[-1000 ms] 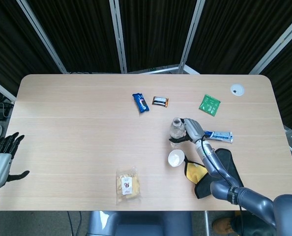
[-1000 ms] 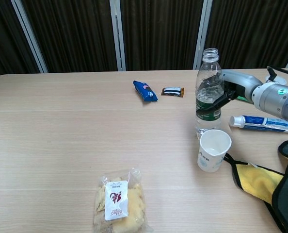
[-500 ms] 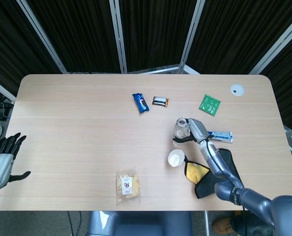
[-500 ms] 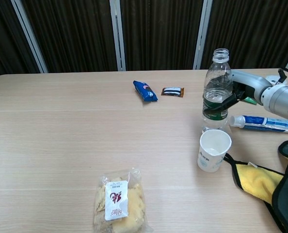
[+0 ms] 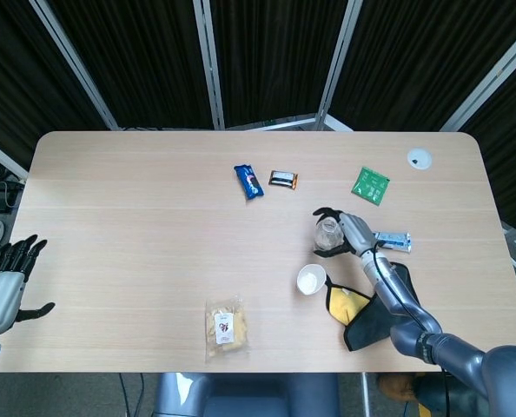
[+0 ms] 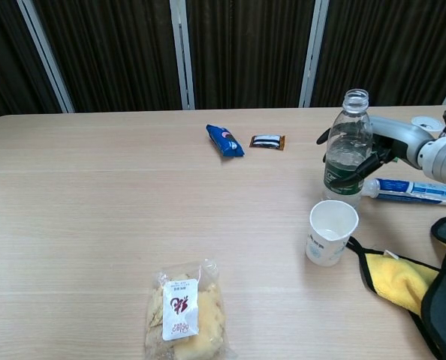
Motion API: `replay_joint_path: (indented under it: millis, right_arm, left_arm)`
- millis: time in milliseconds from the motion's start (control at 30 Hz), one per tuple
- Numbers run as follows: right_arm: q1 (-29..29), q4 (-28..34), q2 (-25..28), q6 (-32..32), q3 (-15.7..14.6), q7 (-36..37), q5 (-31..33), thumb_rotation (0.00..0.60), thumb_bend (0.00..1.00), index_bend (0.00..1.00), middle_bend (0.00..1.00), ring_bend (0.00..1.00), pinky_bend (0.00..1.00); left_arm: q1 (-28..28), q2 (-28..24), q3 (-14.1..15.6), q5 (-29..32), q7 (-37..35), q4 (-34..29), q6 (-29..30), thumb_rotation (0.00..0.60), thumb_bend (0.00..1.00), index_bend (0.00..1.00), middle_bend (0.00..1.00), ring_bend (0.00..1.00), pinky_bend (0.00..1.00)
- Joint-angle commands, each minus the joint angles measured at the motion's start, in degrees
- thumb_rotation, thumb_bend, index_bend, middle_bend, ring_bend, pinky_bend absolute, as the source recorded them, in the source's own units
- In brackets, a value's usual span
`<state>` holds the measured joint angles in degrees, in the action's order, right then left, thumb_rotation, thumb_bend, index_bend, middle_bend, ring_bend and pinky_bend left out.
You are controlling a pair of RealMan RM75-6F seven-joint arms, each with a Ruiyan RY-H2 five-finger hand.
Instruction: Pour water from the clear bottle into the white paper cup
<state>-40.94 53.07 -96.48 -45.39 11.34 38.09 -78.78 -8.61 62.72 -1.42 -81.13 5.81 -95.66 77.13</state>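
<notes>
We see the right hand grasping the bottle at right of centre in the chest view, dark fingers wrapped around its lower body near the green label. Bottle upright, cap off, open mouth up; whether its base touches the table we can't tell. The cup stands just below the bottle in frame, upright, apart from it.

In the head view, bottle sits right of centre, cup below-left of it, right hand on the bottle's right side. Left hand at far lower left, off the table edge, fingers spread, holding nothing.

Also there: blue snack and brown bar upper centre, tube right of the bottle, yellow-and-black cloth lower right, just beside the cup, bagged snack bottom centre. Head view adds a green packet and a white disc upper right.
</notes>
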Motion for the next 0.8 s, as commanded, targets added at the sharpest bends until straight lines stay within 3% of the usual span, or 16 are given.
replay_joint_path:
  millis: [33, 167, 233, 533, 800]
  right_arm:
    - [0.11, -0.05, 0.46, -0.07, -0.57, 0.82, -0.58, 0.600, 0.00, 0.17, 0.25, 0.14, 0.20]
    - [0.36, 0.22, 2.23, -0.78, -2.65, 1.34, -3.11, 0.600, 0.00, 0.03, 0.07, 0.01, 0.03]
    - [0.68, 0.20, 3.07, -1.90, -3.45, 1.42, -4.29, 0.600, 0.00, 0.01, 0.03, 0.00, 0.00]
    - [1.64, 0.35, 5.67, -3.03, -5.53, 0.46, -5.53, 0.600, 0.00, 0.00, 0.00, 0.00, 0.00]
    - [5.79, 2.06, 11.92, -8.41, -9.69, -8.32, -8.33, 0.600, 0.00, 0.00, 0.00, 0.00, 0.00]
  left_arm:
    - [0.01, 0.00, -0.01, -0.03, 0.05, 0.03, 0.09, 0.600, 0.04, 0.00, 0.00, 0.00, 0.00]
    - [0.01, -0.04, 0.08, -0.15, 0.03, -0.03, 0.08, 0.600, 0.04, 0.00, 0.00, 0.00, 0.00]
    - [0.00, -0.10, 0.16, -0.30, -0.11, -0.15, 0.06, 0.600, 0.04, 0.00, 0.00, 0.00, 0.00]
    - [0.13, -0.84, 0.66, -1.49, -1.13, -0.86, 0.32, 0.600, 0.04, 0.00, 0.00, 0.00, 0.00]
    - [0.79, -2.34, 1.36, -3.78, -3.01, -2.06, 1.87, 0.600, 0.04, 0.00, 0.00, 0.00, 0.00]
